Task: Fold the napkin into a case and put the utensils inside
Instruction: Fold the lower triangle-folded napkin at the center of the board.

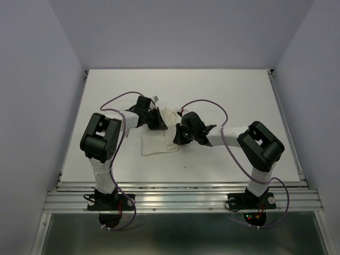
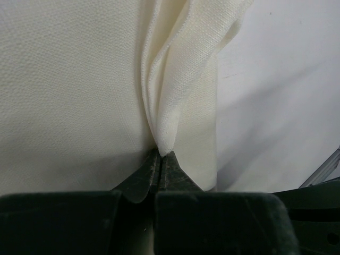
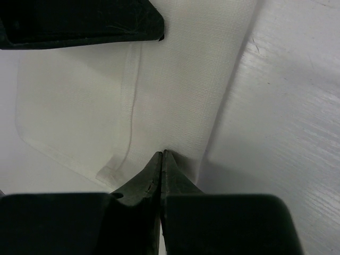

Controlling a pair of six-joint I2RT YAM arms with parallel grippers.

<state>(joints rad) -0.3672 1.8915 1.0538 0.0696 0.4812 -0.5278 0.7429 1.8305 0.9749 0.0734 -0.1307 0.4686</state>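
Pinching a fold of napkin (image 2: 175,90) in the left jaws, with right jaws shut at its edge on the table (image 1: 239,95); case unformed, utensils partly seen.

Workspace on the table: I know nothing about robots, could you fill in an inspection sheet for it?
Surface: flat white tabletop, no damage seen.
Job's things: thin white cloth napkin, mostly flat, one part lifted between the arms; utensils mostly hidden under the left arm.
Clutter: one tiny dark speck, too small to identify.
Grippers: black left gripper shut on a napkin fold; black right gripper shut, tips at the napkin, hold unclear.
Cables: thin purple cables loop over both arms.
Surroundings: plain pale walls on three sides; grey metal rail at the near edge.
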